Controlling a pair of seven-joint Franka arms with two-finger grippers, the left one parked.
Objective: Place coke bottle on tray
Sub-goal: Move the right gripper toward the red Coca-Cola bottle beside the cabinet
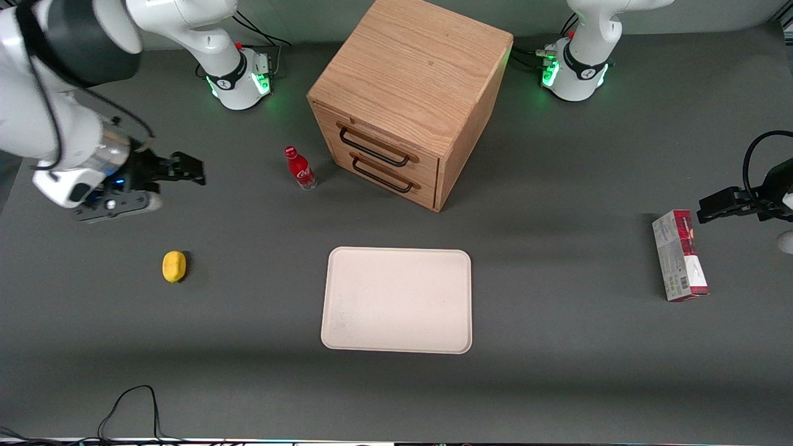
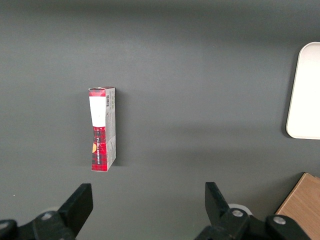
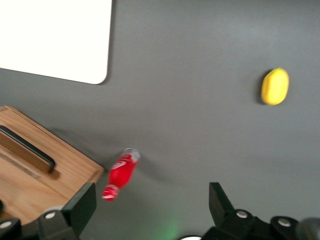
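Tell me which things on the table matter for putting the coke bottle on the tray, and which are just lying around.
Part of the job:
coke bottle, standing in front of the drawers
tray, nothing on it
gripper, open, toward the working arm's end, holding nothing

Just lying about:
yellow lemon
wooden drawer cabinet
red-and-grey carton box

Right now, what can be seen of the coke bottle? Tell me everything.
The coke bottle is small, red, glossy like plastic, with a red cap, white script logo and clear base. It stands upright on the grey table, capped, in front of the wooden drawer cabinet, close to it but apart. It is farther from the front camera than the tray. Only the table touches it. The gripper, open, hangs toward the working arm's end of the table.
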